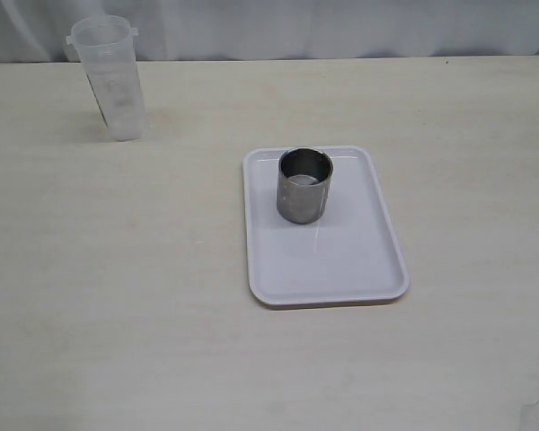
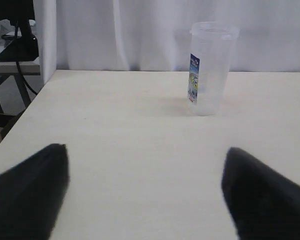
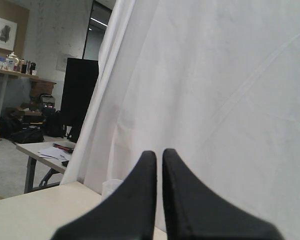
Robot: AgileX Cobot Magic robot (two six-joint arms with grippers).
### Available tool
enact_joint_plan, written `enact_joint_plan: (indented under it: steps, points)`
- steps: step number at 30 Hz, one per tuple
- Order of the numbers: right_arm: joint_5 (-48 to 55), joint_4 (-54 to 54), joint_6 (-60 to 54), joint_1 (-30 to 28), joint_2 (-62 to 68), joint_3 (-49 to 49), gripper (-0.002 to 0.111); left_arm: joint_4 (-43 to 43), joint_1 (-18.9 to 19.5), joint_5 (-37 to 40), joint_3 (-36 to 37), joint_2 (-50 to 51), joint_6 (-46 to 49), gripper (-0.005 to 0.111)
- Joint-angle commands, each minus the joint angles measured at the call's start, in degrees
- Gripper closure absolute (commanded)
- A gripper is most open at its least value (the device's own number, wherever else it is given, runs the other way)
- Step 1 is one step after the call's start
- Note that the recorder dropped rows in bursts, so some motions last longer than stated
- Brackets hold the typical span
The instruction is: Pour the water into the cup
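The cup (image 1: 305, 186) stands upright on the white tray (image 1: 341, 269), mid-way across the bench (image 1: 117, 314). The translucent beaker (image 1: 110, 79) stands upright at far left, well apart. Left pincer (image 2: 145, 195): fingers spread wide, facing the beaker. Right pincer (image 3: 159, 200): fingers closed together, facing the curtain (image 3: 230, 75).

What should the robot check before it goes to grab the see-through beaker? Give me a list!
1. Beaker standing upright on the table: ok.
2. Left gripper open and facing the beaker, nothing between them: ok.
3. Cup upright on the tray, mouth uncovered: ok.
4. Enough water inside the beaker: cannot tell, the plastic is cloudy.
5. Right gripper out of the way: ok, shut and facing the curtain.
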Motion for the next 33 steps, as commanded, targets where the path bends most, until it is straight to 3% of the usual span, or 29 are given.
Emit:
enact_joint_plan:
  steps: [1, 5, 33]
  points:
    - [0.42, 0.26, 0.34, -0.23, -0.34, 0.36, 0.104, 0.65, 0.06, 0.00, 0.21, -0.13, 3.27, 0.068]
    - [0.42, 0.26, 0.34, -0.23, -0.34, 0.36, 0.104, 0.65, 0.06, 0.00, 0.21, -0.13, 5.18, 0.106]
    - [0.42, 0.26, 0.34, -0.23, -0.34, 0.36, 0.104, 0.03, 0.06, 0.00, 0.21, -0.13, 5.32, 0.107]
